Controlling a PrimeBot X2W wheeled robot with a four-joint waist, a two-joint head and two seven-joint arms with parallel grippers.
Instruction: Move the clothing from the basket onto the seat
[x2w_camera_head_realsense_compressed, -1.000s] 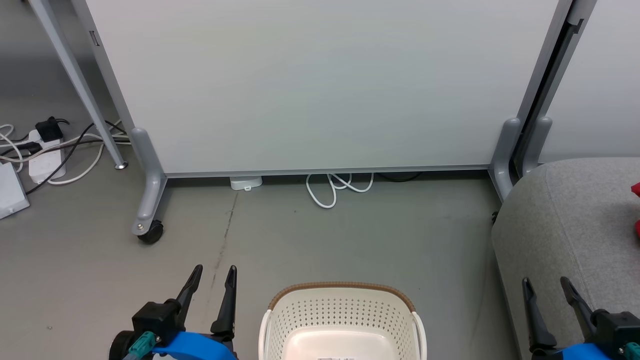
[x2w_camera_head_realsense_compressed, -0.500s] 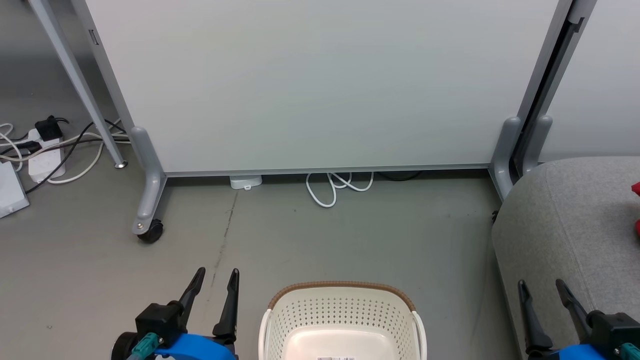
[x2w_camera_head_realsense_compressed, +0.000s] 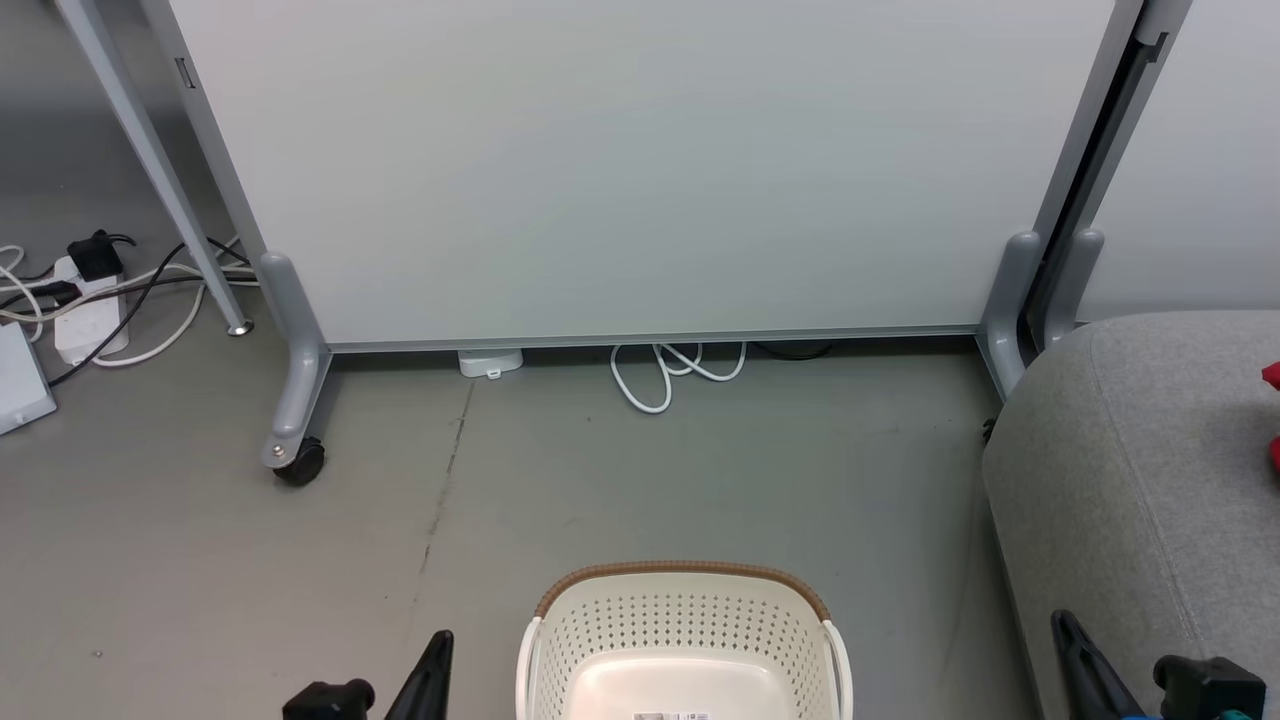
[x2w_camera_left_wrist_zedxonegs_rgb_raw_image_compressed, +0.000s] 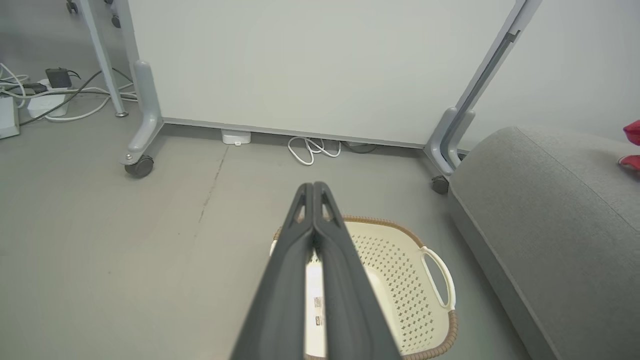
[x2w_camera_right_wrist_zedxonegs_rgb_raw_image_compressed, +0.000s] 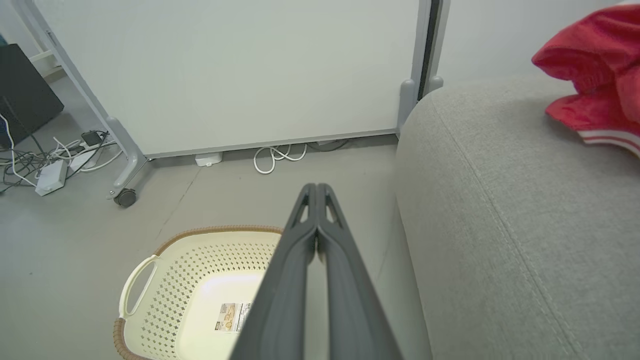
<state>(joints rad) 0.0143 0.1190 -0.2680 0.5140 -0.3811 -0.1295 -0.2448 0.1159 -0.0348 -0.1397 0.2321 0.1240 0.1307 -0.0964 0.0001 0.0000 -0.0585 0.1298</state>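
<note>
basket (x2w_camera_head_realsense_compressed: 684, 615) on floor (x2w_camera_head_realsense_compressed: 700, 470), seat (x2w_camera_head_realsense_compressed: 1130, 470) right of it — clothing (x2w_camera_right_wrist_zedxonegs_rgb_raw_image_compressed: 595, 75) atop

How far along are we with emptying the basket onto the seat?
Done, it seems: red clothing lies on the seat, and what shows of the basket floor is bare but for a label. In hand: nothing; the left gripper and right gripper are both shut, empty. Left: probably nothing, though the clothing is cut off at the picture's edge, so I cannot count both garments.

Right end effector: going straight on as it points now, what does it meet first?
Probably the white partition; the shut right end effector aims between the basket and the seat. Depth is unclear.
</note>
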